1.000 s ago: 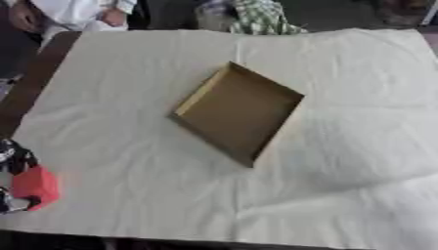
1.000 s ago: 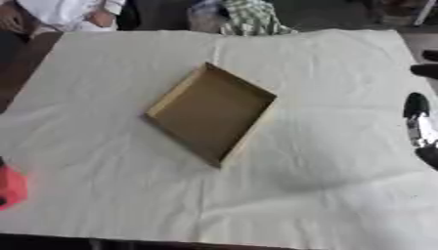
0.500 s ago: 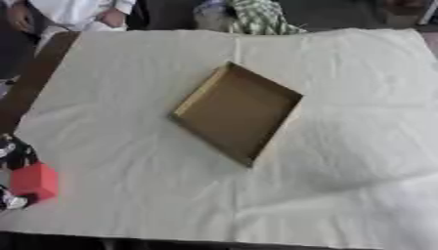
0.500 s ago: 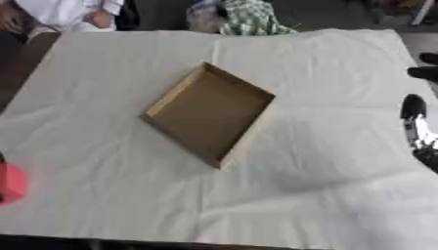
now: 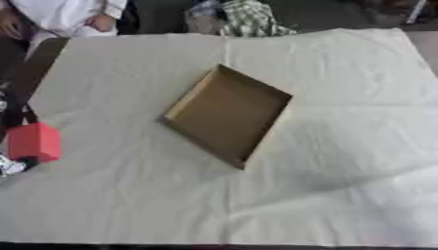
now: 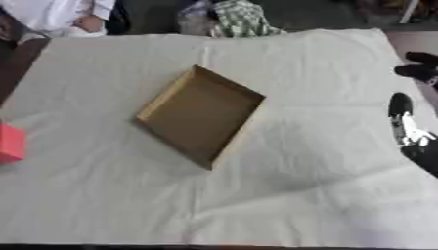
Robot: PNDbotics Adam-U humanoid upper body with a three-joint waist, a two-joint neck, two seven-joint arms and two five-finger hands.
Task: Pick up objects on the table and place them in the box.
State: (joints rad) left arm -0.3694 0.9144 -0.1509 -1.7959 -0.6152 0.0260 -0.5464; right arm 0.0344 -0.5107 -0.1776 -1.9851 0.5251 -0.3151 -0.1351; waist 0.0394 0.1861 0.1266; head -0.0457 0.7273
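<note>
Left eye: your left hand (image 5: 12, 122) at the left edge grips one red block (image 5: 34, 141), now higher and further in than a second ago; carry toward the box looks under way. One box (image 5: 227, 114), centre, empty.

Right eye: one block (image 6: 10, 142); your right hand (image 6: 409, 134) at the right edge, idle, fingers unreadable.

One open cardboard box (image 5: 226, 115), one red block (image 5: 34, 141), one white cloth (image 5: 342, 185) over the worktop, two robot hands: left hand (image 5: 12, 163), right hand (image 6: 410, 134).
</note>
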